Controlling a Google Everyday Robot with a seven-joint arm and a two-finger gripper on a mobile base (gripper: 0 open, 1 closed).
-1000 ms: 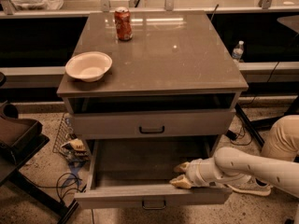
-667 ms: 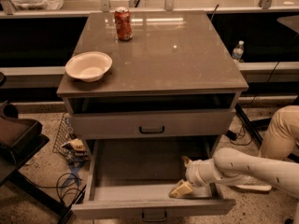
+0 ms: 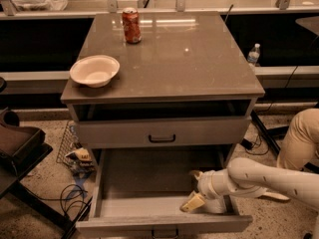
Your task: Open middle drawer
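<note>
Resting inside the pulled-out middle drawer (image 3: 129, 224), behind its front panel, the claw (image 3: 190, 189) gapes open.

Mid drawer (image 3: 149, 203) — grey, black bar handle, pulled out; gripper (image 3: 193, 188) inside, rt side, fingers apart.
</note>
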